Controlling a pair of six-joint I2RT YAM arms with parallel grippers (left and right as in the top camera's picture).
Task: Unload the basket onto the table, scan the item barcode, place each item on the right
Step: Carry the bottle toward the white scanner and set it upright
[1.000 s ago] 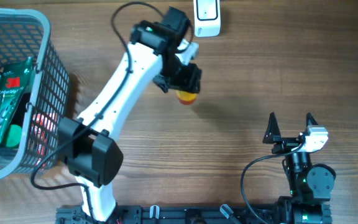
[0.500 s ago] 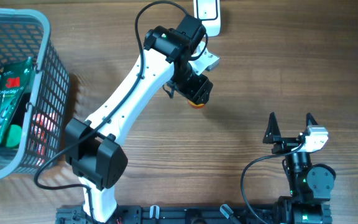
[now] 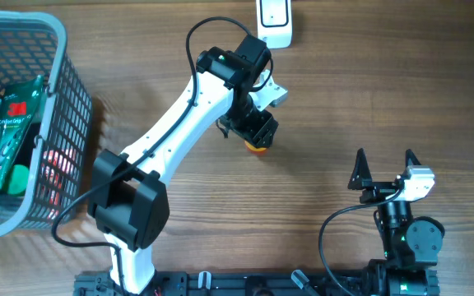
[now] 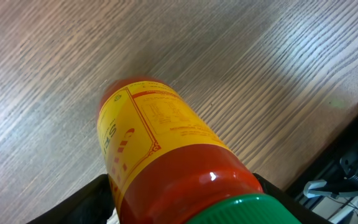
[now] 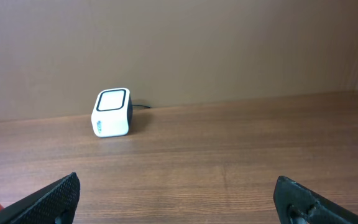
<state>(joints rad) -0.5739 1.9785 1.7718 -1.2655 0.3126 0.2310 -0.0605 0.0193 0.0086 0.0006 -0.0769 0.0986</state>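
The item is a red sauce bottle (image 4: 166, 149) with a yellow label and a green cap (image 4: 253, 213). My left gripper (image 4: 185, 199) is shut on it just below the cap, and the bottle's base points down at the wooden table. From overhead, the left gripper (image 3: 253, 130) hovers at mid table with the bottle's orange end (image 3: 258, 148) peeking out under it. The white scanner (image 3: 274, 20) stands at the far edge, a short way beyond; it also shows as the scanner (image 5: 112, 112) in the right wrist view. My right gripper (image 3: 383, 168) rests open at the front right, nothing between its fingers.
A grey wire basket (image 3: 56, 49) stands at the left edge and holds a green packet (image 3: 13, 131) and other goods. A cable runs from the scanner toward the brown back wall (image 5: 229, 43). The arm bases sit along the front edge.
The left arm has carried the bottle a little toward the front of the table, away from the scanner. The right arm has not moved.
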